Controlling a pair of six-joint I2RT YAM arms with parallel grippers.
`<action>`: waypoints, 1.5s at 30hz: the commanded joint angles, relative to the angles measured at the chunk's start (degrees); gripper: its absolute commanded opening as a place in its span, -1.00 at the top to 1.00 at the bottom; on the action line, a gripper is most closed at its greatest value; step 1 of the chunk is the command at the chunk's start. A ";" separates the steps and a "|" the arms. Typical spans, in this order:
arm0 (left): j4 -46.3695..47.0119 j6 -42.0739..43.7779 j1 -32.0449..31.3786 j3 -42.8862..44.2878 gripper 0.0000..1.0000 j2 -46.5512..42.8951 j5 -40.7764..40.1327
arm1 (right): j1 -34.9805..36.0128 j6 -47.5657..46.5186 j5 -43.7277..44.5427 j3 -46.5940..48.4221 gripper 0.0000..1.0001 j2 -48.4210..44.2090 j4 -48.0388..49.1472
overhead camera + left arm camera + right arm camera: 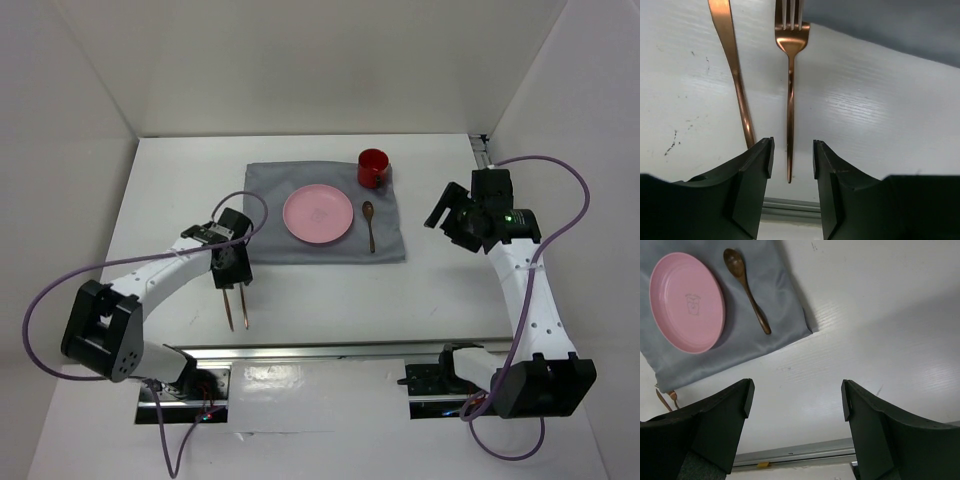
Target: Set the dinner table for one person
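On the white dinner table (330, 290) a grey cloth (270, 180) carries a pink plate (318, 215), a red mug (373, 167) and a brown spoon (369, 225). A copper fork (790, 100) lies on the bare table in front of the cloth's left corner, beside a second copper utensil (737, 85) whose head is out of frame. My left gripper (792, 150) is open and low over the fork. The handle's end lies between the fingers, touching neither. In the top view this copper pair (229, 310) points toward the near rail. My right gripper (796, 400) hangs wide open and empty to the right of the cloth.
A metal rail (330, 350) runs along the near edge, close in front of the copper pair. White walls enclose the table at the back and both sides. In the right wrist view the plate (687, 302) and spoon (747, 290) lie on the cloth at upper left.
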 commanded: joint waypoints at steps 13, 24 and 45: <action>9.66 0.50 4.15 -1.97 -0.06 11.48 2.79 | -0.28 0.21 -1.13 0.35 -0.65 0.57 2.76; 5.02 -1.78 5.56 0.91 0.69 12.80 0.34 | -0.28 -0.31 -1.13 -0.27 -0.65 1.62 3.38; -12.74 13.15 1.43 55.92 1.00 43.71 -10.75 | -0.28 -0.32 -2.19 2.11 -0.65 2.15 2.50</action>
